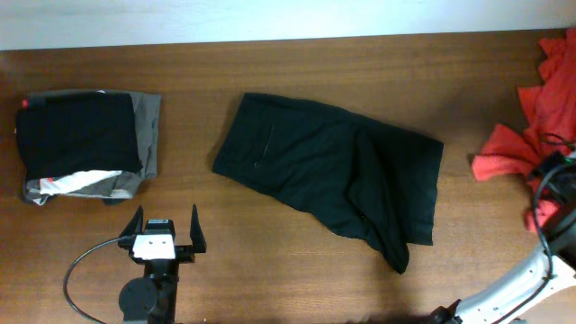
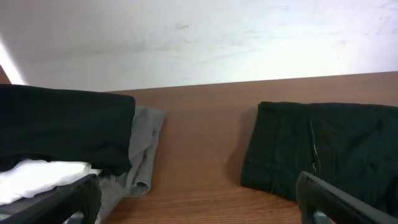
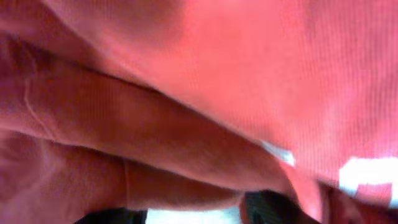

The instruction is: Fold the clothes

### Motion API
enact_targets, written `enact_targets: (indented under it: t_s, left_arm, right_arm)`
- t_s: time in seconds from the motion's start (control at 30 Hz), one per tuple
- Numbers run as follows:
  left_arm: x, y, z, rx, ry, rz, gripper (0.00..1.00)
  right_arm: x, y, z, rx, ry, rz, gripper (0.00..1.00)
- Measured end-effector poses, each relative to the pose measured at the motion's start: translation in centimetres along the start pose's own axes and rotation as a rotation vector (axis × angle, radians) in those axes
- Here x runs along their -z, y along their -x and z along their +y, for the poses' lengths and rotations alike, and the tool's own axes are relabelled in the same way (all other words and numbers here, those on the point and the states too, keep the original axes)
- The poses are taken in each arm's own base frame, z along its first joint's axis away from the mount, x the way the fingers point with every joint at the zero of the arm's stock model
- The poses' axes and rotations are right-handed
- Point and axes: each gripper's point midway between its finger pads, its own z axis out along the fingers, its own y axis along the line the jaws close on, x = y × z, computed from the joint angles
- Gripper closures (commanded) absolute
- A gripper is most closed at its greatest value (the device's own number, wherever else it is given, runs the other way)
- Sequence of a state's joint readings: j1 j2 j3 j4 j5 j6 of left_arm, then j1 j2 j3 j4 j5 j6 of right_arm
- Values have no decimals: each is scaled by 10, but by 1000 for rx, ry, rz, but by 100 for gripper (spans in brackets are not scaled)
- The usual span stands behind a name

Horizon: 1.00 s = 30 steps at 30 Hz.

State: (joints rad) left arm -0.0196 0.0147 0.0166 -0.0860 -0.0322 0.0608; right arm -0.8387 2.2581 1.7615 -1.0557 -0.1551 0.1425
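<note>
A large plain black soft garment [image 1: 333, 175] lies rumpled and askew in the middle of the brown wooden table [image 1: 270, 270], bunched at its near right corner. At the left sits a folded stack [image 1: 85, 144], black cloth over grey with a white stripe. On the near side of it, the left gripper [image 1: 166, 223] stands wide and empty. At the right edge, the right gripper [image 1: 545, 189] is pressed into a crumpled red-orange garment [image 1: 504, 153], and I cannot tell its finger spread.

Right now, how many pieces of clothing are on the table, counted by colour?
Black: 2, the folded black garment at the left and the spread black garment in the middle.
Grey with white: 1, the grey garment under the folded one.
Red-orange: 1, the red-orange heap at the right edge; maybe more than one piece.
Total: 4.
</note>
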Motion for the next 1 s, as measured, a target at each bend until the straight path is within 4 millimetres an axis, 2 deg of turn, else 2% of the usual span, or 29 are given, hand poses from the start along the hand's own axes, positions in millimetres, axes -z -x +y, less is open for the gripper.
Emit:
enact_targets:
  t_s: [0.1, 0.2, 0.27, 0.33, 0.4, 0.47, 0.57, 0.67, 0.77, 0.9, 1.0]
  left_arm:
    - [0, 0, 0, 0, 0, 0, 1]
    - [0, 0, 0, 0, 0, 0, 1]
    - [0, 0, 0, 0, 0, 0, 1]
    - [0, 0, 0, 0, 0, 0, 1]
    - [0, 0, 0, 0, 0, 0, 1]
    - [0, 0, 0, 0, 0, 0, 1]
    - [0, 0, 0, 0, 0, 0, 1]
    - [0, 0, 0, 0, 0, 0, 1]
    - [0, 0, 0, 0, 0, 0, 1]
    - [0, 0, 0, 0, 0, 0, 1]
    - [0, 0, 0, 0, 0, 0, 1]
  right_arm:
    - [19, 7, 2, -4, 55, 7, 41]
    - [53, 16, 26, 45, 100, -16, 41]
    - [79, 18, 50, 95, 120, -40, 41]
    - [99, 13, 77, 150, 136, -46, 41]
    - [115, -2, 108, 221, 146, -31, 42]
    - [120, -20, 133, 285, 150, -3, 47]
    - [115, -53, 176, 397, 147, 53, 57]
    - [103, -85, 212, 514, 125, 92, 81]
    - [85, -120, 240, 615, 91, 140, 94]
    - [52, -162, 271, 724, 51, 176, 96]
    - [29, -192, 279, 778, 24, 227, 96]
